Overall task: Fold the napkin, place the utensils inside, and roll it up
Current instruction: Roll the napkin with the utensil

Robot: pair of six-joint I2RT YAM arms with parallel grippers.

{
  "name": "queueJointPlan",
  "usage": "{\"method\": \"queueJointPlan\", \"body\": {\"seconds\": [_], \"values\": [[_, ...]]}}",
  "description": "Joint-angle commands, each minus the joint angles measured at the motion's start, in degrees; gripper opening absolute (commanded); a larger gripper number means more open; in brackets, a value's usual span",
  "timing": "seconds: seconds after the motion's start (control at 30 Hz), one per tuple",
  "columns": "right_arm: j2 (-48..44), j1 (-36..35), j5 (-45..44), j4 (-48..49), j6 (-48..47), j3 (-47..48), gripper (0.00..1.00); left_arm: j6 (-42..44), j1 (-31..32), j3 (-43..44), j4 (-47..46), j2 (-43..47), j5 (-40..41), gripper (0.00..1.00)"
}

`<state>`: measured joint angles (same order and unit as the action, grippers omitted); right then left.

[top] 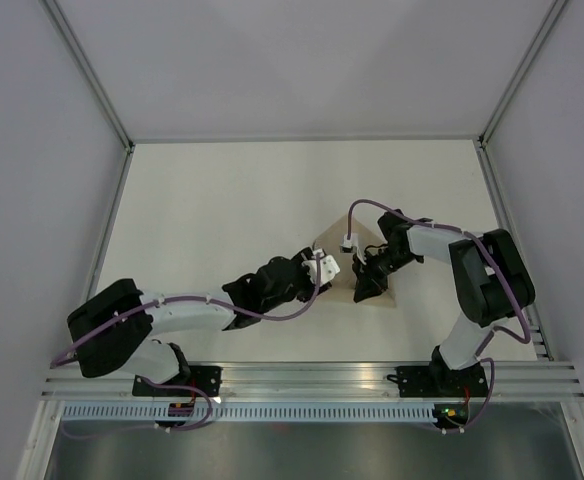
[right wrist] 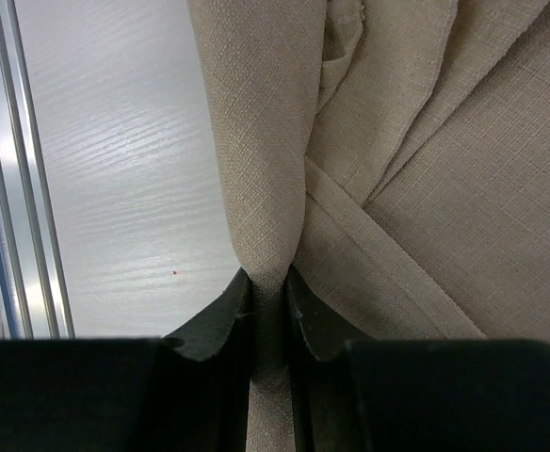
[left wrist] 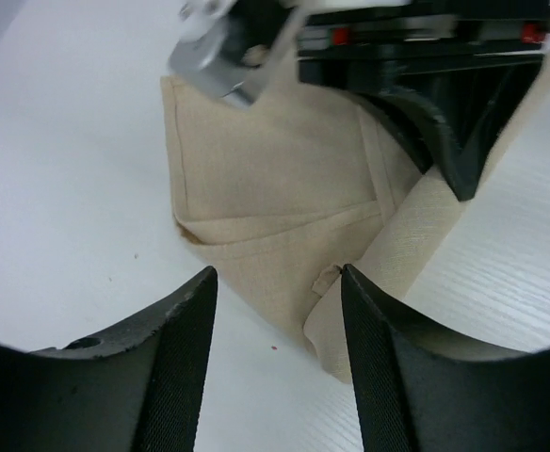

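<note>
Right wrist view: the right gripper (right wrist: 268, 294) is pinched narrow on a raised ridge of the napkin (right wrist: 426, 169), and the ridge runs up out of the grip, away from the camera.
Right fingertips (right wrist: 214, 325): black, one on each side of the ridge, both touching the cloth.
Left gripper (left wrist: 277, 315): jaws stand wide apart with nothing clamped. They frame the napkin's near folded corner, but contact with the cloth cannot be told.
Left fingers (left wrist: 186, 358): black with ribbed inner faces, one at each side of that corner.
Napkin, shape: tan-beige cloth folded into overlapping layers. Hemmed edges cross on the slant, and a small flap curls up at the corner nearest the left gripper.
Napkin, place: lies on the table (top: 222, 200), between the two grippers. From the top external view a broad tan patch shows between and beyond them.
Grippers against the napkin: the left comes in from the napkin's left side and the right from its right side. The right one's black finger and silver-white body rest over the napkin's far part in the left wrist view.
Purple cable (top: 352, 212): arcs just beyond the napkin's far edge, on the right arm.
Table surface: white with a faint grain, bare on both sides of the napkin, with a few tiny red specks close to the cloth.
Rail (right wrist: 11, 188): a metal strip, well apart from the napkin at the left edge of the right wrist view.
</note>
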<state>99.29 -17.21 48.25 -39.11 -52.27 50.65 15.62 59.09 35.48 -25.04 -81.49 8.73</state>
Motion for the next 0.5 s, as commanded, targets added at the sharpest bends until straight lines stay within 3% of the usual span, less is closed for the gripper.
{"method": "queueJointPlan", "body": {"seconds": [0.0,0.2,0.47], "values": [[5.4,-0.2,-7.3,-0.6,-3.0,-1.4,0.13,12.7,4.1,-0.2,-5.8,-0.7,0.6,0.61],[8.6,0.1,-7.3,-1.6,-2.0,0.8,0.13,18.8,9.5,2.5,-2.5,-5.9,-2.2,0.68],[11.1,0.7,-6.7,-4.4,-2.6,3.5,0.12,22.8,11.7,5.6,-4.1,-14.3,-4.0,0.72]]}}
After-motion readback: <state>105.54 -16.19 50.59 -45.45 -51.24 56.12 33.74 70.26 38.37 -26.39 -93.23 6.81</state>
